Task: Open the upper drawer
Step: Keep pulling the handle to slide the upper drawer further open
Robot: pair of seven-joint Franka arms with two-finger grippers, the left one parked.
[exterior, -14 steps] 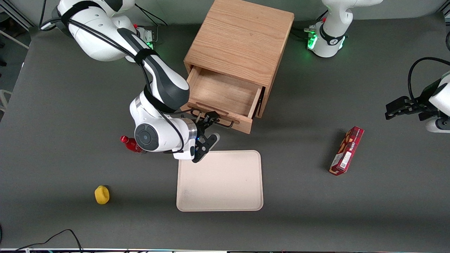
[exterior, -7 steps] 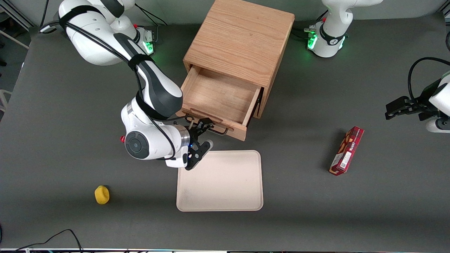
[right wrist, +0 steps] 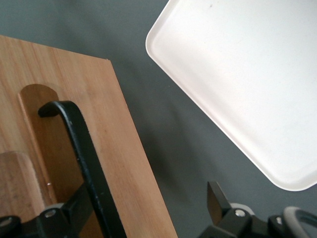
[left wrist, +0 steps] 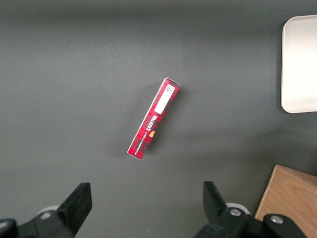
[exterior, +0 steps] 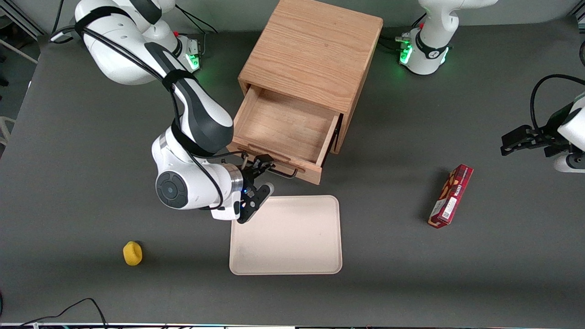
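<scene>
Upper drawer (exterior: 285, 130) stands pulled well out of the cabinet (exterior: 315, 55) near the table's back edge; gripper (exterior: 261, 176), fingers spread, straddles the handle (exterior: 281, 170) bar, whose long axis runs crosswise to the pull.

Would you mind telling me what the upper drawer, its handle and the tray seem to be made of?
The upper drawer looks like light oak with a matte finish: clear grain lines show. Its handle, at which the gripper sits with fingers spread, appears to be black-coated metal, smooth with a slight sheen. The tray is probably cream plastic, judging by its uniform surface and rounded, moulded rim.
</scene>
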